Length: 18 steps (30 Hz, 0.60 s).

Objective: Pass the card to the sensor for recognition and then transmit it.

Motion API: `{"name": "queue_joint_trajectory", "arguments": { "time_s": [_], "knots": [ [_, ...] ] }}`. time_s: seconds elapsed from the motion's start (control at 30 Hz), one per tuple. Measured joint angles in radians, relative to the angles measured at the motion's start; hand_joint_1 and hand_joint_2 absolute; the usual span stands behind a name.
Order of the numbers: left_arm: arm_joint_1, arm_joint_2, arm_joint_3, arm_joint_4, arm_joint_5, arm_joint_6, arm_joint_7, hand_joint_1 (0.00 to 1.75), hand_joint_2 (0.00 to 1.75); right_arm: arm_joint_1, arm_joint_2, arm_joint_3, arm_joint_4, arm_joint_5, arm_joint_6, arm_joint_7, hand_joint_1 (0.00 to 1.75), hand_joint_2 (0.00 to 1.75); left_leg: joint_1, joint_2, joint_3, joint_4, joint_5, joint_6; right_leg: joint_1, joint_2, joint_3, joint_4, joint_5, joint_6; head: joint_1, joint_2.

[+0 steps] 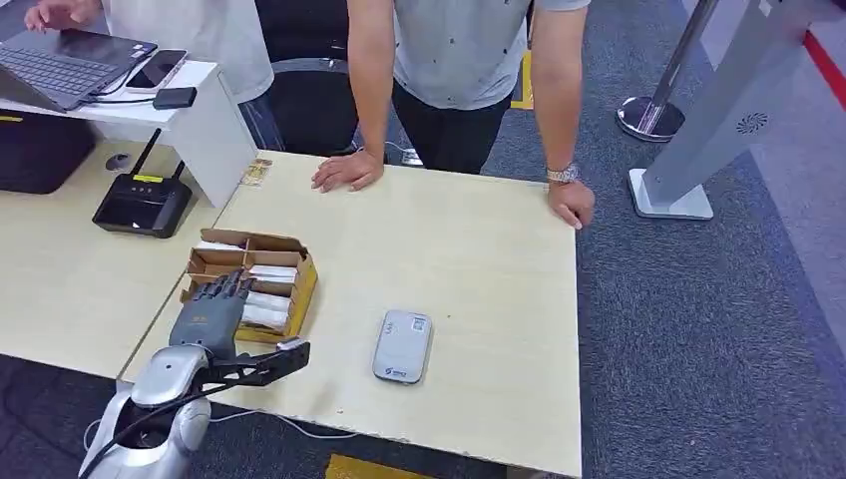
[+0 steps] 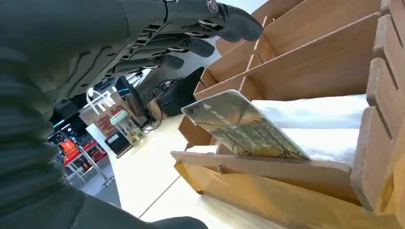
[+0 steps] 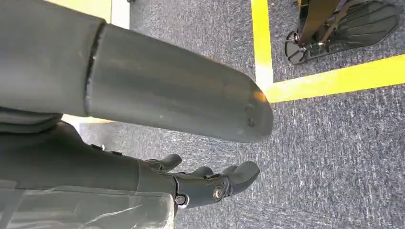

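Hovering left hand [image 1: 212,311], fingers spread, above card [image 2: 241,125]

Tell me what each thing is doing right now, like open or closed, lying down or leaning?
Left hand: open over the box, fingers spread, holding nothing.
Right hand: hanging over the carpet, fingers apart, holding nothing.
Card: leaning tilted in a slot of the box.
Cardboard box: open-topped, with white cards in its compartments.
Sensor: lying flat on the table, nothing on it.
Laptop: open.
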Motion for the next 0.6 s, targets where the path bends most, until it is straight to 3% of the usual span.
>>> {"name": "queue_joint_trajectory", "arguments": {
  "time_s": [0.03,0.37,0.6],
  "knots": [
    [-0.001,0.0,0.0,0.0,0.0,0.003,0.001,1.75,1.75,0.0,0.0,0.0,0.0,0.0,-0.001,0.0,0.0,0.0,0.0,0.0,0.0,0.0,0.0,0.0,0.0,0.0,0.0,0.0,0.0,0.0,0.0,0.0],
    [-0.012,0.0,-0.001,0.0,0.0,0.058,0.015,1.75,1.75,0.0,0.0,0.0,0.0,-0.006,-0.002,0.002,0.0,0.0,0.0,0.0,0.0,0.0,0.0,0.0,0.0,0.0,0.0,0.0,0.0,0.0,0.0,0.0],
    [-0.022,-0.005,-0.003,0.0,0.0,0.058,0.023,1.75,1.75,0.0,0.0,0.0,0.0,-0.006,-0.002,0.002,0.0,0.0,0.0,0.0,0.0,0.0,0.0,0.0,0.0,0.0,0.0,0.0,0.0,0.0,0.0,0.0]
  ]
}}
